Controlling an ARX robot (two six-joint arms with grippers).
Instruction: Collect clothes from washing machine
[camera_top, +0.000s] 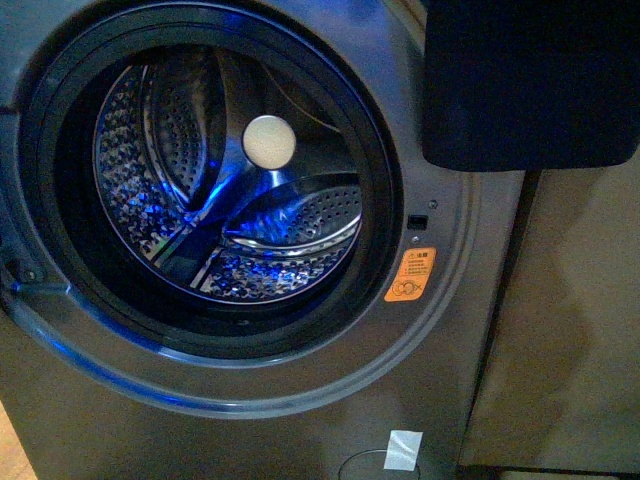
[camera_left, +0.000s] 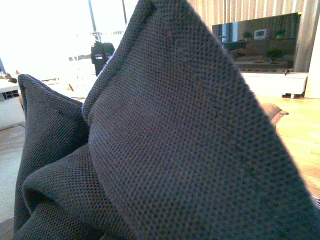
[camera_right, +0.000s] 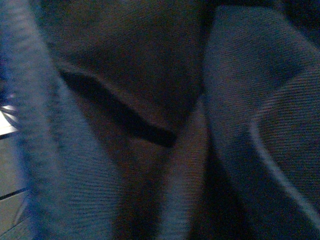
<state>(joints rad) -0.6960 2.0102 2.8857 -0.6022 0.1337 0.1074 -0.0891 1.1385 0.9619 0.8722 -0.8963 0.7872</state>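
Limp, dark knit clothes (camera_left: 175, 150) smother both wrist views, hiding each pincer, state untellable; grasp a bunched fold

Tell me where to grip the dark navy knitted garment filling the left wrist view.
Probably its stitched hem: on the dark navy knitted garment that edge stands up as a doubled ridge with open room behind it. Come in from that open side, jaws straddling the ridge; the broad flat face gives nothing to pinch.
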